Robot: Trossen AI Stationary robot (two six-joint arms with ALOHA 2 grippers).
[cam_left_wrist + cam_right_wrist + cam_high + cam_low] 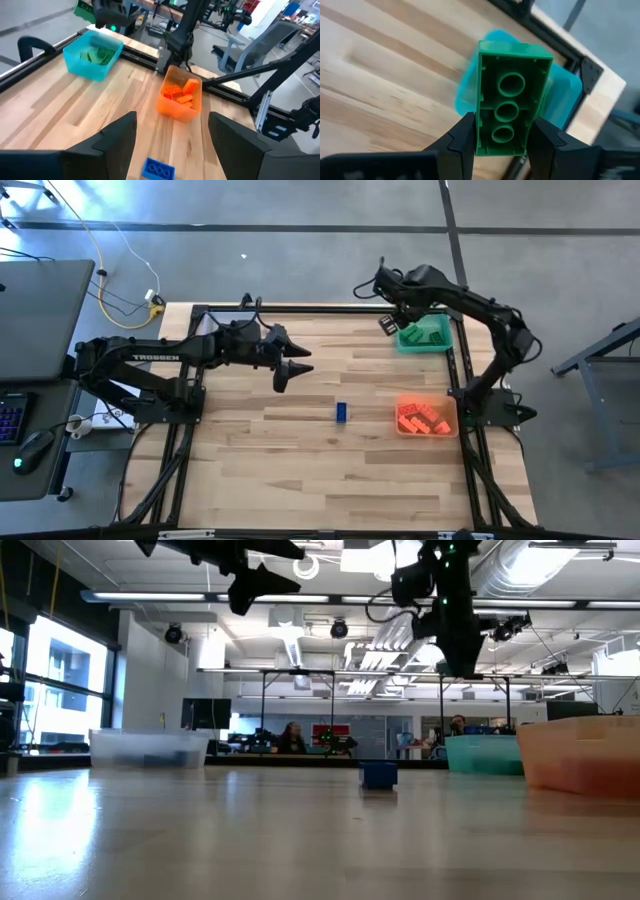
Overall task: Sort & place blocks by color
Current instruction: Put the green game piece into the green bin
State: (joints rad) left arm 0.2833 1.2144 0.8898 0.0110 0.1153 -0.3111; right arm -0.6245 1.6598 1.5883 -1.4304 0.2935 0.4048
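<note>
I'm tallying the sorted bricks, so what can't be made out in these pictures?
- Green bin, high view: the right end effector overhangs it; bricks too small to count.
- Orange bin, low view: cloudy wall blurs the contents.
- Clear bin, low view: contents blurred.

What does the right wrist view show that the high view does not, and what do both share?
Right wrist only: the green block, hollow underside showing, clamped in the right tool. High only: the left tool open above the table, a lone blue block, the orange bin of orange blocks. Both: the green bin near the right tool.
</note>
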